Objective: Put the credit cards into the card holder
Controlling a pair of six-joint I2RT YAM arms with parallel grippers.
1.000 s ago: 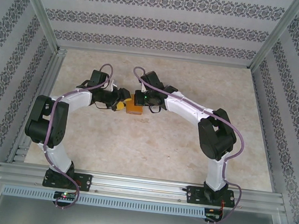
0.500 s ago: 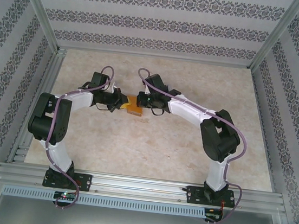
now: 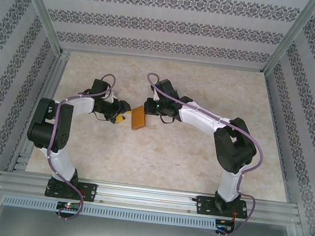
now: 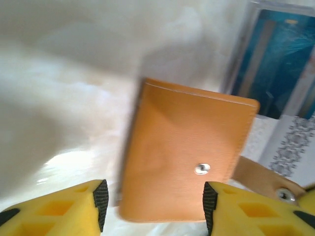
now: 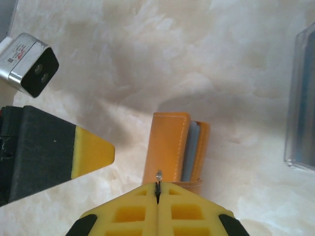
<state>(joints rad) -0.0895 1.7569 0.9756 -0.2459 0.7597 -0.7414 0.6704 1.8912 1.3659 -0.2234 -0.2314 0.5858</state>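
The orange-brown card holder (image 3: pixel 138 117) hangs folded and tilted between the two grippers. In the right wrist view the card holder (image 5: pixel 170 145) shows a grey-blue card (image 5: pixel 190 147) tucked inside its fold. My right gripper (image 5: pixel 157 189) is shut on the holder's snap strap; from above the right gripper (image 3: pixel 146 108) is at the holder's far end. My left gripper (image 4: pixel 155 206) is open, its pads either side of the holder's near edge (image 4: pixel 187 152) without touching. The left gripper (image 3: pixel 122 117) sits just left of it. A blue card (image 4: pixel 283 59) lies beyond the holder.
A grey translucent card-like slab (image 5: pixel 300 103) lies on the marble table (image 3: pixel 198 157) at the right edge of the right wrist view. Aluminium frame rails (image 3: pixel 38 109) and patterned walls enclose the table on three sides.
The card holder stayed lifted and tilted a little more, shifted slightly nearer. The left gripper drew back to the left. The right gripper stayed on the holder's far end.
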